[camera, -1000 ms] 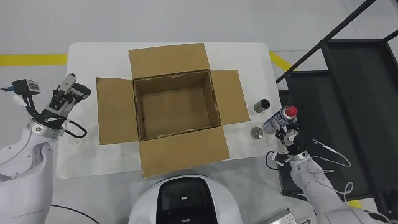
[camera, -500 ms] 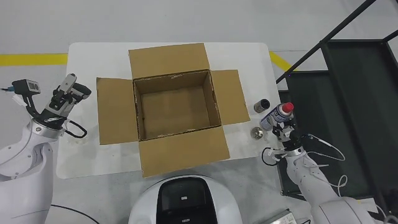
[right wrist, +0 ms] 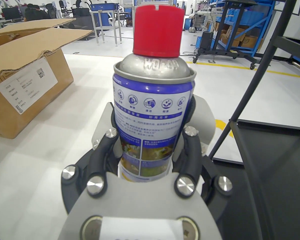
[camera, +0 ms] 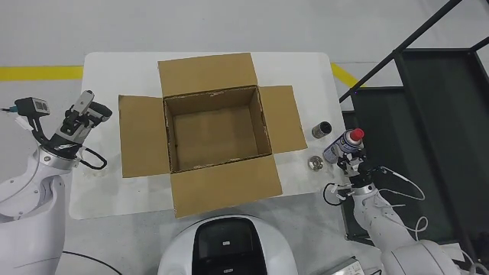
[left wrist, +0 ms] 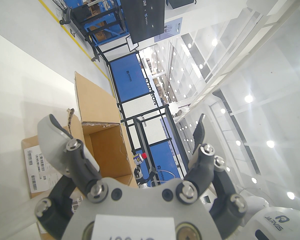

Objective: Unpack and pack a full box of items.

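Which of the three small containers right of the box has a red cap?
The spray can held in the right gripper; the dark-topped cylinder and the silver cylinder on the table have none.

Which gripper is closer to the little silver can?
Right. The right gripper, holding a spray can, is beside the silver can; the left gripper is beyond the box.

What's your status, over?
Right gripper shut on spray can at table's right edge. Left gripper open, left of empty box. Dark can, silver can in between.
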